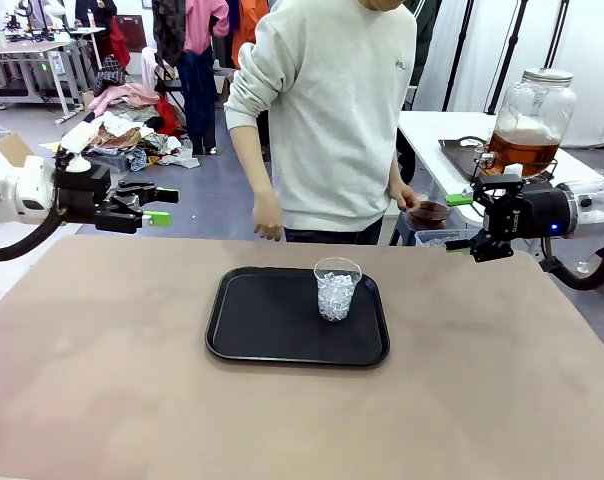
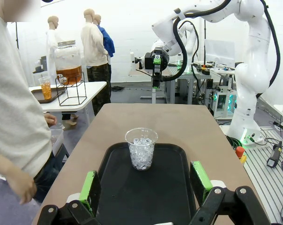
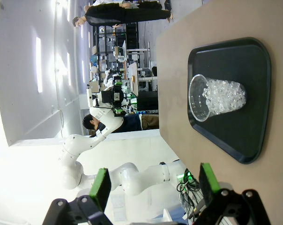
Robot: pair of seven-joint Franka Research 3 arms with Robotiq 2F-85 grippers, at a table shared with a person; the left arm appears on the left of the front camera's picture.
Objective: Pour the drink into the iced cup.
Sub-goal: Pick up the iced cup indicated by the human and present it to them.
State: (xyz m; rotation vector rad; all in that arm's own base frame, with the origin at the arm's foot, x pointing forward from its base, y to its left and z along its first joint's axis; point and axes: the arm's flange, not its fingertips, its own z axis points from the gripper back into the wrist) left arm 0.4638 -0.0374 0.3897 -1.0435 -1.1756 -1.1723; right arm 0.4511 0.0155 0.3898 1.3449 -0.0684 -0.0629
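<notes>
From the front, we see the left gripper [image 1: 160,205] hanging above the table's [image 1: 102,380] left edge with its fingers apart and nothing between them. The right gripper [image 1: 460,222] is held the same way over the right edge, fingers spread and empty. Both arms are cut off by the picture's sides. The iced cup [image 1: 337,290] stands upright on the black tray [image 1: 242,340] at mid-table, toward the tray's far right part. The drink [image 1: 522,152] sits in the lidded glass jar [image 1: 534,105] on a white side table [image 1: 432,130] behind the right gripper, which covers the jar's foot (so we cannot make out what the jar stands on). A person [image 1: 332,120] stands at the far edge, cut off at the top. One hand [image 1: 269,217] hangs loose, and the other is low by the side table.

In the left wrist view, the green pads [image 2: 90,190] stand wide apart, framing the tray, whose near edge the picture's bottom cuts off. The cup is upright between them, farther off. The jar shows at far left on a black wire stand [image 2: 71,93], well apart from the cup.

The right wrist view is rolled, so the cup looks as if it lies sideways. The fingers rise well apart at the bottom, and the table runs out of frame at the right.
</notes>
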